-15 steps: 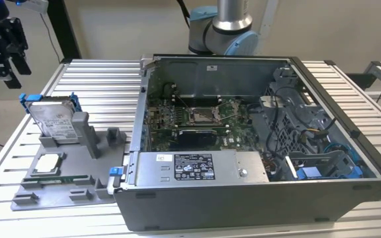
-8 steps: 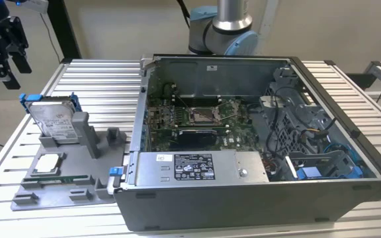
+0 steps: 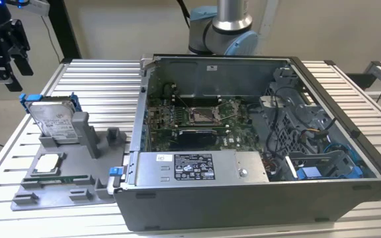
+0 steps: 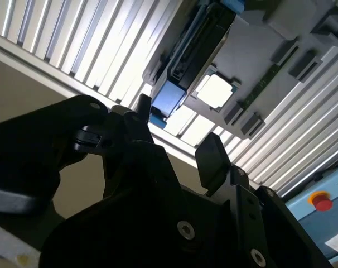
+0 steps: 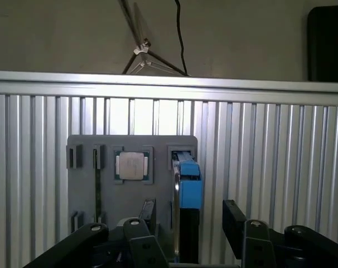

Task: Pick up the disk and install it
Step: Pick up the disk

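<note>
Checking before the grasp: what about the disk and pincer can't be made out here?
Exterior view: disk bottom edge, sunk in the grey holder.
First wrist view: disk label, since the disk stands edge-on to the camera.
Second wrist view: disk's far end, cut off by the picture's edge.
Exterior view: where the open pincer joins the arm, cut off by the picture's edge.
</note>
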Controlling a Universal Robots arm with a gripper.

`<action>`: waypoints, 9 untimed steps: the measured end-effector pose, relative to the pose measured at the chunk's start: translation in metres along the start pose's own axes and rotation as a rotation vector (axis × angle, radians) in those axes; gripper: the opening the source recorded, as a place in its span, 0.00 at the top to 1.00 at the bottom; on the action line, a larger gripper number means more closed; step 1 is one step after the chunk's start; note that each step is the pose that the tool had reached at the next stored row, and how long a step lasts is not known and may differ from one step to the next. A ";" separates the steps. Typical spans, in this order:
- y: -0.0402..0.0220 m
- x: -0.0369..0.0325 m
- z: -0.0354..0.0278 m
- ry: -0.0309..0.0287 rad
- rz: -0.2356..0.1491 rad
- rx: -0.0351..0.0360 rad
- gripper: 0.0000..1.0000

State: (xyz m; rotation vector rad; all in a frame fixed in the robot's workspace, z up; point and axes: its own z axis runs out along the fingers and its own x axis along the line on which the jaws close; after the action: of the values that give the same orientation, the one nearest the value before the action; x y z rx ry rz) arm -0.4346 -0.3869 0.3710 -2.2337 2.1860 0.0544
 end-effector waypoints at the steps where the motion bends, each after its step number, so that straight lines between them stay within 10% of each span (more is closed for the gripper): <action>1: 0.0000 0.0000 0.0008 0.0001 0.000 -0.0001 0.00; 9: 0.0000 0.0002 0.0050 0.0003 -0.006 -0.0005 0.00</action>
State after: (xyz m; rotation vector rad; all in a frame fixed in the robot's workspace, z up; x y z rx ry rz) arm -0.4346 -0.3869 0.3661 -2.2402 2.1799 0.0545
